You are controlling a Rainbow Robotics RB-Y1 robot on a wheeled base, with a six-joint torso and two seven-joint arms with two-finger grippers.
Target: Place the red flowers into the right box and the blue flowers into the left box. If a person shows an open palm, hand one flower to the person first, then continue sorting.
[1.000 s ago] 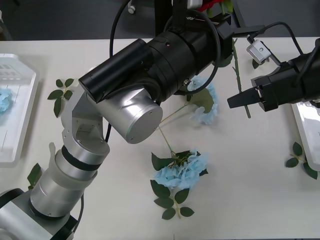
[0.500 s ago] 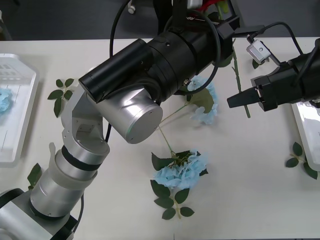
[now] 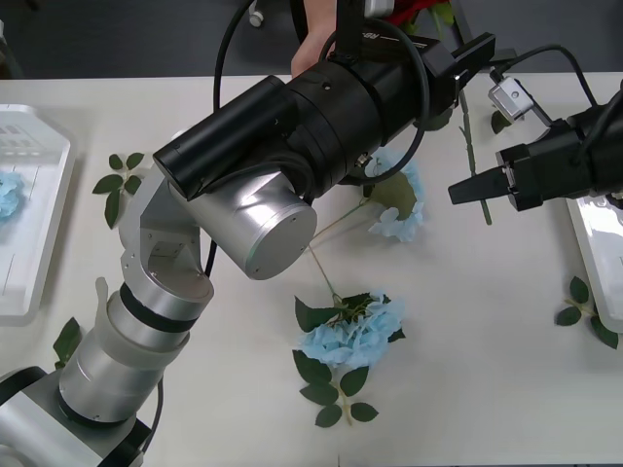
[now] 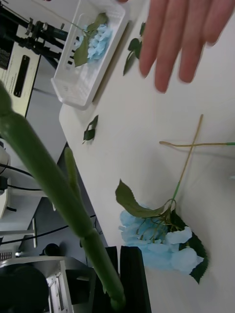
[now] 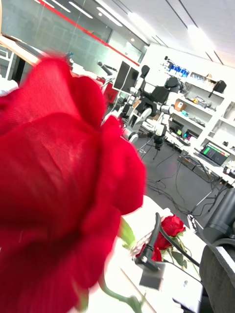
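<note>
A red flower's bloom (image 5: pixel 58 171) sits right in front of my left wrist camera, and a bit of red (image 3: pixel 414 10) shows past my left gripper (image 3: pixel 472 53), which is raised at the table's far edge. Its green stem (image 3: pixel 472 136) hangs down to my right gripper (image 3: pixel 454 193), whose black fingers (image 4: pixel 131 279) are shut on the stem (image 4: pixel 44 166). A person's open hand (image 3: pixel 310 49) reaches in beside the left arm. Two blue flowers (image 3: pixel 355 331) (image 3: pixel 399 209) lie mid-table. Another blue flower (image 3: pixel 8 195) lies in the left box (image 3: pixel 39 282). The right box (image 3: pixel 589 243) holds more red flowers (image 5: pixel 169 230).
Loose leaf sprigs lie near the left box (image 3: pixel 119 180), at the front left (image 3: pixel 66 341) and near the right box (image 3: pixel 584 311). My bulky left arm (image 3: pixel 253 195) spans the table's middle and hides part of it.
My left gripper and the top of the stem have shifted to the right. The right gripper has risen slightly with the stem. The person's hand has come into view at the far edge.
</note>
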